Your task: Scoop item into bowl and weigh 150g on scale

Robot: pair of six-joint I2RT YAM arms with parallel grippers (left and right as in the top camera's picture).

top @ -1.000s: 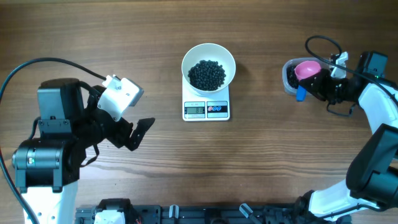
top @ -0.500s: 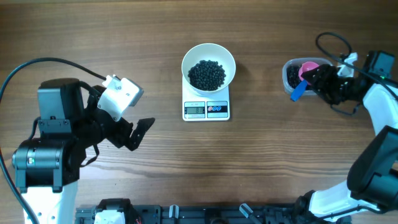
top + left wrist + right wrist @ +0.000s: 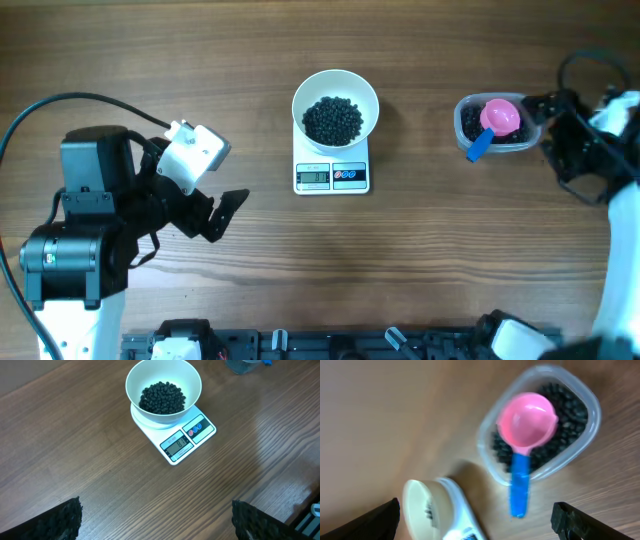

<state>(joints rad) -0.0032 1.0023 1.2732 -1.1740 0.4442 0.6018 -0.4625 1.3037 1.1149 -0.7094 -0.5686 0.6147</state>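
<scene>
Just released: the right gripper [image 3: 480,519] has let go of the small pink plastic scoop [image 3: 500,116]. A second ago it held the scoop over the clear rounded plastic tub [image 3: 462,112]. The arm has since pulled back towards the right edge of the brown wooden table [image 3: 450,260]. The right wrist view shows its two dark fingers spread wide with nothing between them.

The scoop lies face up and empty on the dark pellets left in the tub. Its blue handle [image 3: 479,146] sticks out over the tub's near rim.

At the centre of the table, the round glossy white bowl [image 3: 335,105] sits on the small white square kitchen scale [image 3: 332,176], where it also sat a second ago. A heap of small round black pellets [image 3: 333,120] covers the bottom of the bowl. The grey display faces the robot, but its digits are too small to read.

The left gripper [image 3: 157,522] has not moved. It hangs above the table, well to the left of the scale, with its fingers spread wide and empty.

Putting the scoop down and drawing away suggests the scooping is done, or at least paused. With neither arm touching bowl or scale, the reading can settle. Whether it shows the target weight cannot be told from these views.
</scene>
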